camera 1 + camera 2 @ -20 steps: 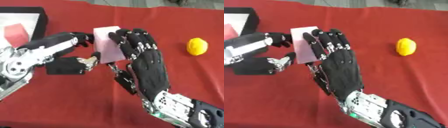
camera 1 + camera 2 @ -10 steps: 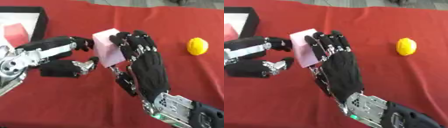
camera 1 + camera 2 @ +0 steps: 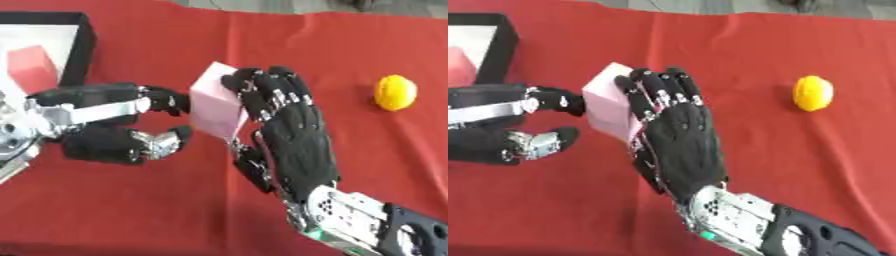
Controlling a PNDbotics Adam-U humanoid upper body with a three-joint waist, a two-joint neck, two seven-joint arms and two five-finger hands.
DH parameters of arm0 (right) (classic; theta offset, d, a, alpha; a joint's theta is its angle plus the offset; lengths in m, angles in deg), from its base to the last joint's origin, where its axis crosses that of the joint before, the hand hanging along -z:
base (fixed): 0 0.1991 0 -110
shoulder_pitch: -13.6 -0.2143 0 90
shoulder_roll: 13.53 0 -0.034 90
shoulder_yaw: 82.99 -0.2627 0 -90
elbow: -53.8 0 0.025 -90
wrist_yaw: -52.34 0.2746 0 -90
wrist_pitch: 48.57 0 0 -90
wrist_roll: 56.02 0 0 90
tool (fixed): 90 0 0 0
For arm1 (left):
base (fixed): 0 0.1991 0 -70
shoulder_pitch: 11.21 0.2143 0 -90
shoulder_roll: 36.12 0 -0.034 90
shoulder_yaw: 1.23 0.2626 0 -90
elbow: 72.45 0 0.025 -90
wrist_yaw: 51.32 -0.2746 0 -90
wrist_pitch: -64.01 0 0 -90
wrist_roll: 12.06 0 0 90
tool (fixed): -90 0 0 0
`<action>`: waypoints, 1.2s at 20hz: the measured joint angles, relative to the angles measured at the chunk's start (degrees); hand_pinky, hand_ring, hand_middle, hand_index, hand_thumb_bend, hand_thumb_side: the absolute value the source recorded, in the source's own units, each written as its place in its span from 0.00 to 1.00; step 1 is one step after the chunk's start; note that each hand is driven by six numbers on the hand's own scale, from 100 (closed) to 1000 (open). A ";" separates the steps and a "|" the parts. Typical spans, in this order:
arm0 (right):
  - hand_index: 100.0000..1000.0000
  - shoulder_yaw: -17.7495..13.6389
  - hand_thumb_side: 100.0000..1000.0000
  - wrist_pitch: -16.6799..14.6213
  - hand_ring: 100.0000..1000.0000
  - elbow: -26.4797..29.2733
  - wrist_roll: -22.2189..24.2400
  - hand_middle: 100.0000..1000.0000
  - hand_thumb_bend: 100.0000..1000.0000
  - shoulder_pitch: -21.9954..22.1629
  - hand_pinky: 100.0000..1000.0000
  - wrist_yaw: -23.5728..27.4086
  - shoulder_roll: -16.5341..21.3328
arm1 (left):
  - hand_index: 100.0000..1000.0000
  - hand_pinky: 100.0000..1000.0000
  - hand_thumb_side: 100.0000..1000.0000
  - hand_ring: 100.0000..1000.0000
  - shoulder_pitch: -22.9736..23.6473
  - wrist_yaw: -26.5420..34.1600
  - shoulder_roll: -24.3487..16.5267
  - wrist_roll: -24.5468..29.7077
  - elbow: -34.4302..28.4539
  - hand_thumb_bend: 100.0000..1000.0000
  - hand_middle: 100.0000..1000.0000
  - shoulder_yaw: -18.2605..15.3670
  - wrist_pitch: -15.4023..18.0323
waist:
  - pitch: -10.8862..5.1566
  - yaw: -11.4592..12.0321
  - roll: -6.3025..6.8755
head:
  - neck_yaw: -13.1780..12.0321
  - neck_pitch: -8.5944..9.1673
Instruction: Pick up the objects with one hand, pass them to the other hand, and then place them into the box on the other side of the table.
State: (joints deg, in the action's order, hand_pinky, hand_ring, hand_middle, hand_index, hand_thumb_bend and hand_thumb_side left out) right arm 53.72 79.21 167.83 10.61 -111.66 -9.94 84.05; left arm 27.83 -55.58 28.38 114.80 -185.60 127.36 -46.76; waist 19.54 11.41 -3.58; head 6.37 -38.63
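Right hand (image 3: pixel 289 130) grips pink block (image 3: pixel 214 105).

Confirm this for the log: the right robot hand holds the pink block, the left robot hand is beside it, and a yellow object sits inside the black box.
Not quite. The yellow object lies on the red cloth at the right, far from the black box, as the left eye view shows. The right robot hand does hold the pink block, left robot hand beside it.

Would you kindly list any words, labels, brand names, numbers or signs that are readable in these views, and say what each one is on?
None: no text reads anywhere.
Pink block, held by the right hand: plain faces.
Yellow object: no marking visible.
Box and red block inside: no lettering.
Left hand: no lettering visible.
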 measured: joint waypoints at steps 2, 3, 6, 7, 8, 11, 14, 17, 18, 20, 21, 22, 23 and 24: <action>0.55 0.02 0.00 -0.37 0.58 -0.15 -0.18 0.39 0.13 -0.04 0.71 0.00 0.00 | 0.98 0.97 1.00 0.92 -0.30 -1.00 0.09 0.40 -0.03 0.00 0.88 0.03 -0.85 | 0.02 0.00 0.00 | 0.00 0.00; 0.55 0.02 0.00 -0.60 0.58 -0.29 -0.35 0.39 0.10 -0.08 0.70 0.01 -0.01 | 0.98 0.98 1.00 0.92 -0.44 -1.62 0.19 0.44 -0.05 0.00 0.88 0.06 -1.48 | 0.02 -0.01 0.00 | 0.00 0.00; 0.55 -0.02 0.00 -1.50 0.58 -0.62 -1.06 0.39 0.11 -0.27 0.69 0.11 -0.01 | 0.99 0.98 1.00 0.92 -0.56 -3.19 0.79 -0.13 -0.20 0.00 0.89 0.24 -3.37 | 0.07 -0.05 0.00 | -0.02 0.00; 0.56 -0.03 0.00 -1.83 0.57 -0.70 -1.34 0.39 0.11 -0.34 0.68 0.21 -0.01 | 0.99 0.98 1.00 0.92 -0.67 -3.68 0.97 -0.44 -0.28 0.00 0.89 0.38 -3.93 | 0.09 -0.05 0.00 | -0.06 0.00; 0.56 -0.06 0.00 -2.18 0.57 -0.71 -1.63 0.39 0.11 -0.38 0.67 0.31 -0.01 | 0.99 0.98 1.00 0.92 -0.85 -4.20 1.09 -0.72 -0.39 0.00 0.89 0.44 -4.50 | 0.10 -0.06 0.00 | -0.15 0.00; 0.56 -0.07 0.00 -3.34 0.56 -0.91 -2.43 0.39 0.10 -0.58 0.65 0.56 -0.01 | 0.99 0.98 1.00 0.92 -1.26 -5.79 1.49 -1.26 -0.45 0.00 0.89 0.77 -6.07 | 0.10 -0.07 0.01 | -0.22 0.00; 0.57 -0.08 0.00 -4.64 0.55 -1.06 -2.79 0.39 0.12 -0.76 0.64 0.73 0.01 | 0.99 0.98 1.00 0.92 -1.65 -6.88 1.89 -1.38 -0.45 0.00 0.89 1.01 -7.25 | 0.10 -0.08 0.01 | -0.23 0.00; 0.57 -0.20 0.00 -5.67 0.55 -1.08 -2.97 0.40 0.12 -0.92 0.64 1.02 0.26 | 0.99 0.98 1.00 0.92 -2.01 -7.58 2.10 -1.40 -0.43 0.00 0.89 1.29 -7.82 | 0.10 -0.08 0.01 | -0.26 0.00; 0.57 -0.25 0.00 -5.93 0.55 -1.08 -3.01 0.40 0.12 -1.01 0.64 1.06 0.38 | 0.99 0.98 1.00 0.92 -2.05 -7.85 2.12 -1.41 -0.43 0.00 0.89 1.42 -7.98 | 0.10 -0.08 0.01 | -0.29 0.00; 0.57 -0.26 0.00 -6.37 0.54 -1.08 -3.06 0.40 0.12 -1.03 0.64 1.12 0.40 | 1.00 0.98 1.00 0.93 -2.14 -8.22 2.22 -1.40 -0.43 0.00 0.89 1.49 -8.21 | 0.10 -0.09 0.01 | -0.39 0.00; 0.57 -0.28 0.00 -6.52 0.54 -1.08 -3.05 0.40 0.12 -1.03 0.64 1.17 0.40 | 1.00 0.98 1.00 0.93 -2.18 -8.40 2.33 -1.39 -0.42 0.00 0.89 1.50 -8.23 | 0.10 -0.09 0.01 | -0.41 0.00; 0.57 -0.32 0.00 -6.70 0.54 -1.08 -3.03 0.40 0.12 -1.03 0.64 1.26 0.41 | 1.00 0.98 1.00 0.93 -2.23 -8.46 2.39 -1.38 -0.40 0.00 0.89 1.52 -8.23 | 0.10 -0.09 0.01 | -0.43 0.00; 0.57 -0.37 0.00 -6.87 0.53 -1.08 -3.04 0.40 0.12 -1.03 0.63 1.33 0.42 | 1.00 0.99 1.00 0.93 -2.29 -8.46 2.46 -1.33 -0.39 0.01 0.89 1.57 -8.18 | 0.10 -0.09 0.01 | -0.46 0.00; 0.57 -0.39 0.00 -7.03 0.53 -1.08 -3.01 0.40 0.12 -1.03 0.63 1.37 0.44 | 1.00 0.99 1.00 0.93 -2.35 -8.46 2.50 -1.19 -0.36 0.02 0.89 1.60 -8.00 | 0.10 -0.09 0.01 | -0.49 0.00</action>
State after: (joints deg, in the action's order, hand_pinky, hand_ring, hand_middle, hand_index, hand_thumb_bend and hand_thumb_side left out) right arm 53.33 72.19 166.75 7.59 -112.69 -8.57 84.49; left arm 25.48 -64.04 30.87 113.61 -185.97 128.96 -54.75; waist 19.64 11.33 -3.57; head 5.88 -38.63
